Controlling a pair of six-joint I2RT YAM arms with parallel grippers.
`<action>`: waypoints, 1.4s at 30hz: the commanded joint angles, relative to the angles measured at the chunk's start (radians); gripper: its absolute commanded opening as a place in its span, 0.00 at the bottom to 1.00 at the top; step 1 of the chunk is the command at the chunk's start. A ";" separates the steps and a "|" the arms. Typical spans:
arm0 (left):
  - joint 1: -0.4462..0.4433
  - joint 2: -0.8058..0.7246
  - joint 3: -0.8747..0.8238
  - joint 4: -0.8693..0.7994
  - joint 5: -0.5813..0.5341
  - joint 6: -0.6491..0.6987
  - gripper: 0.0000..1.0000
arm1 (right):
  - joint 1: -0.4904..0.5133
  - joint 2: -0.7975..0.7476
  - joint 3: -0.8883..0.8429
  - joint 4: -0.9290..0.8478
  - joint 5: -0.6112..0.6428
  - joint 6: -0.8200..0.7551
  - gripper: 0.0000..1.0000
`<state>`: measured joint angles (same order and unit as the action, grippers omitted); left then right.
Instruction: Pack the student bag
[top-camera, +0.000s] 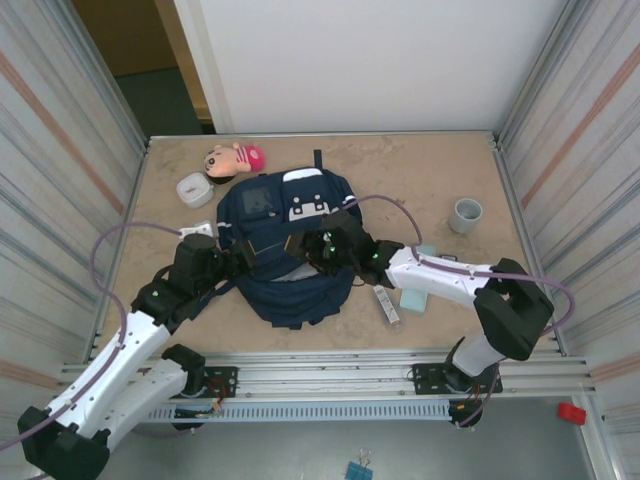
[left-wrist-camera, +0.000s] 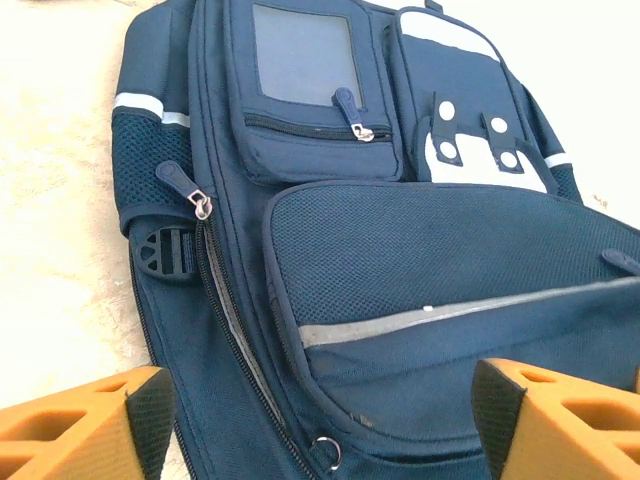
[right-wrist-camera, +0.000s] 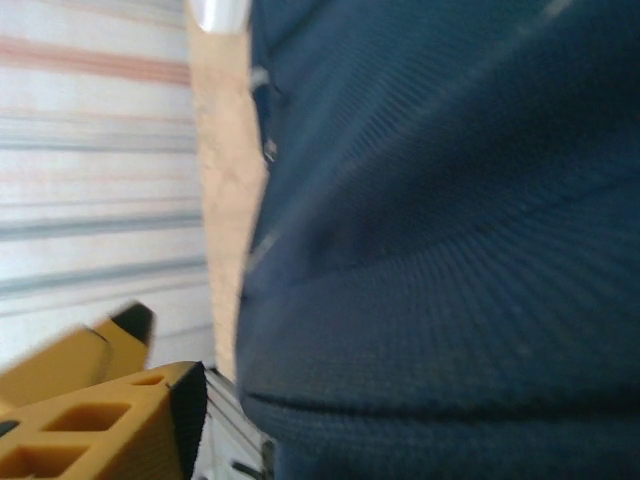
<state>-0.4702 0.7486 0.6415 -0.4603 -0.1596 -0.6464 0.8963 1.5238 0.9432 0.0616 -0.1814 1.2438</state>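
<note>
Left end effector (left-wrist-camera: 320, 415) spread | right end effector (top-camera: 322, 246) cannot tell | student bag (left-wrist-camera: 400, 260) 1 | cup (top-camera: 466, 214) 1

One student bag (top-camera: 295, 265), one doll (top-camera: 235, 160), one grey cup (top-camera: 465, 215), one white tub (top-camera: 194, 189)

The left arm (top-camera: 130, 350) and the right arm (top-camera: 440, 275) look the same: smooth white tubes joined by chunky black blocks. Small green lights (top-camera: 155, 293) glow on the black parts. A thin purple cable (top-camera: 105, 250) runs out from each arm in a big loop. Each arm stands on a black foot (top-camera: 192, 372). The left pincer (left-wrist-camera: 322, 410) has two fat orange fingers (left-wrist-camera: 70, 435) with holes cut in them. Each tip has a flat black pad (left-wrist-camera: 150, 415). The right pincer (top-camera: 303, 246) is made the same way, orange with holes and a black tip.
</note>
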 joint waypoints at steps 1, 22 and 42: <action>0.005 0.012 -0.009 0.022 -0.029 0.036 0.80 | 0.011 -0.079 -0.040 -0.119 -0.045 -0.043 0.67; -0.142 0.240 0.059 0.197 0.213 0.171 0.79 | -0.455 -0.304 0.027 -0.979 -0.016 -0.651 0.70; -0.319 0.544 0.201 0.272 0.146 0.877 0.97 | -0.675 -0.330 -0.073 -0.881 -0.174 -0.716 0.71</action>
<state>-0.7940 1.2907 0.8036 -0.2108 0.0067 0.1486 0.2272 1.2213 0.8795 -0.8288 -0.3283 0.5560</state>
